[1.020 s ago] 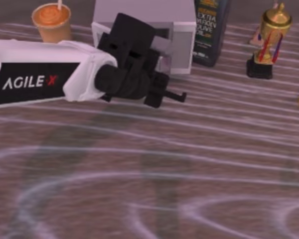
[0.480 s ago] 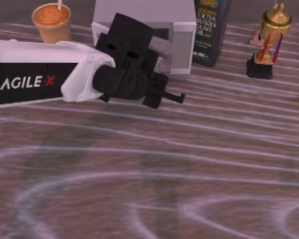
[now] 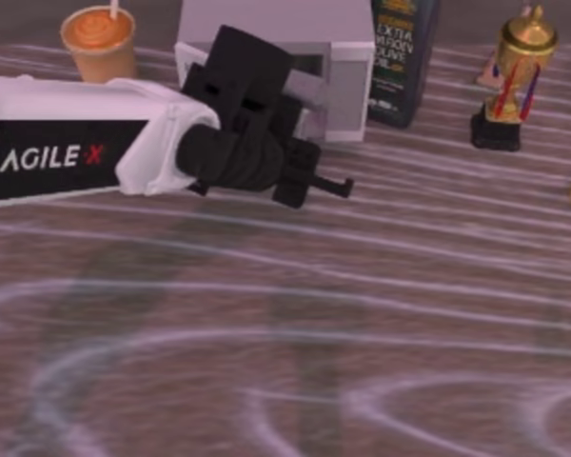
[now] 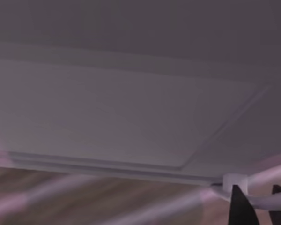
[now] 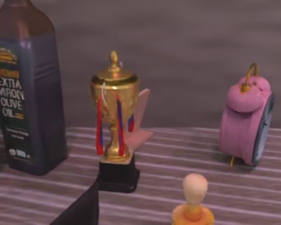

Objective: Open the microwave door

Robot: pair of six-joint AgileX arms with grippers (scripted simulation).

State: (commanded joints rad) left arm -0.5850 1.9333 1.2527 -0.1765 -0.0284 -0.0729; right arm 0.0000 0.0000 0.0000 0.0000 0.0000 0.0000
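The microwave stands at the table's far edge, left of centre; its door, seemingly slightly ajar, faces the near side. The left gripper sits close against the door front, fingertips at a small white piece, probably the handle, placed to pull the door outward; whether it grips cannot be told. Beside the microwave: olive-oil bottle, trophy, orange cup. The right gripper is out of the top view.
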